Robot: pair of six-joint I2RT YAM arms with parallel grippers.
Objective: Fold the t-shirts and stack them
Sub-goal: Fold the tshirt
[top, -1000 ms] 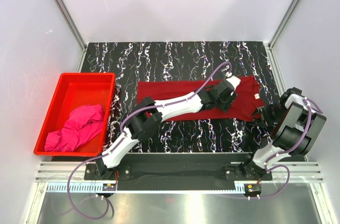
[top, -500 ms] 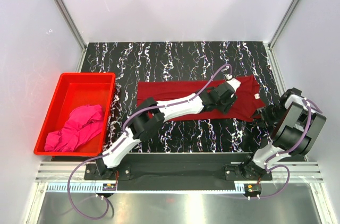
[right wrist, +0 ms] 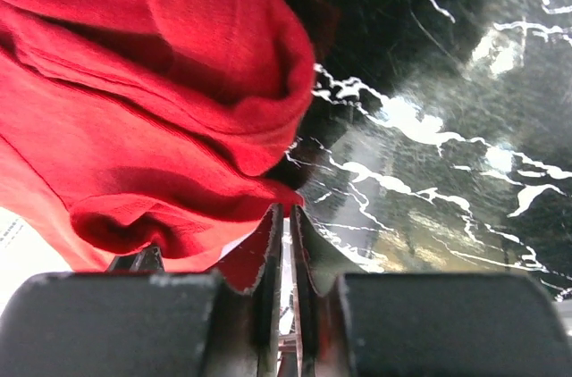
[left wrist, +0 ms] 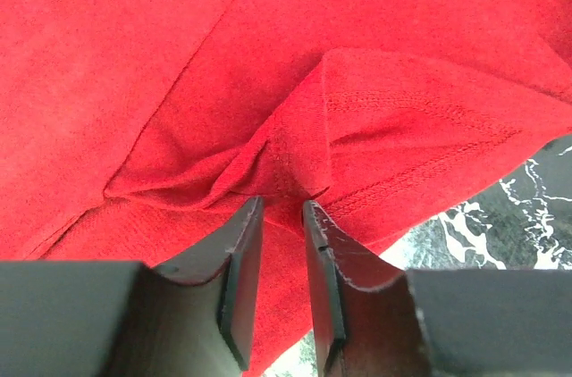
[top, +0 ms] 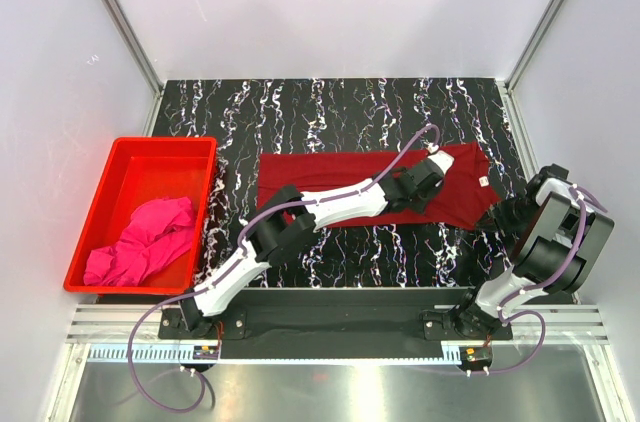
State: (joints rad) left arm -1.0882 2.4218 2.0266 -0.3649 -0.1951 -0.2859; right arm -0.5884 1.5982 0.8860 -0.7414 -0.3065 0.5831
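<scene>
Centre of black marbled tabletop (top: 330,107): dark crimson cloth t-shirt (top: 320,170) spread flat, lengthwise left to right. At tabletop's left edge, apart from shirt: red rectangular plastic bin (top: 165,145), magenta pink cloth t-shirt (top: 145,242) heaped in its near end. Over crimson shirt's right part, left gripper (top: 437,164); at shirt's near-right corner, right gripper (top: 497,212).

Left arm (top: 345,200) hides middle of crimson t-shirt (top: 300,167); label (top: 481,182) unreadable.

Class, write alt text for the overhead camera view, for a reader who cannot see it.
A dark red t-shirt lies spread on a black marbled table, the left pincer on its right part, the right pincer at its right edge. A pink t-shirt lies crumpled in a red bin at the left.
</scene>
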